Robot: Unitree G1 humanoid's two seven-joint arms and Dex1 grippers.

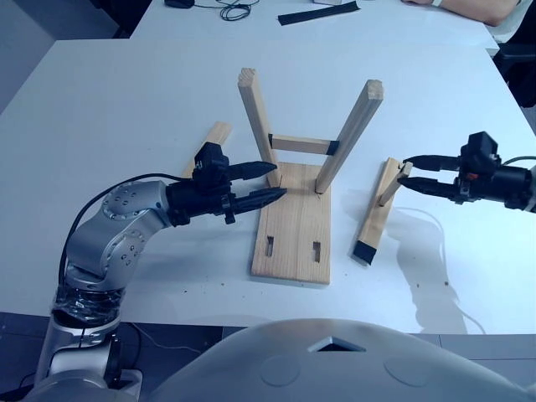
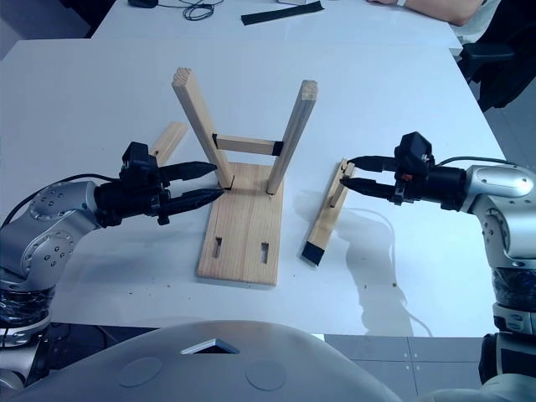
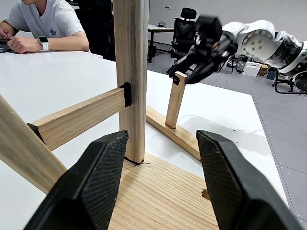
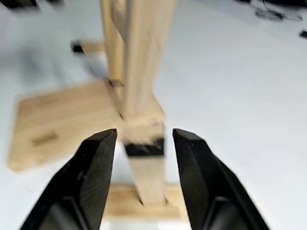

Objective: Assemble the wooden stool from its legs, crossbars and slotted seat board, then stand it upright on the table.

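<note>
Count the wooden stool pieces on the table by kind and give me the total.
Seat board: 1
Legs: 4
Crossbars: 2
Total: 7

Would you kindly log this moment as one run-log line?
seat board flat, two legs slotted | left gripper open at leg base | right gripper open astride crossbar on lying leg

A black chair (image 3: 184, 21) is standing on the grey floor (image 3: 283, 158) behind the big white table (image 1: 109, 109).
</note>
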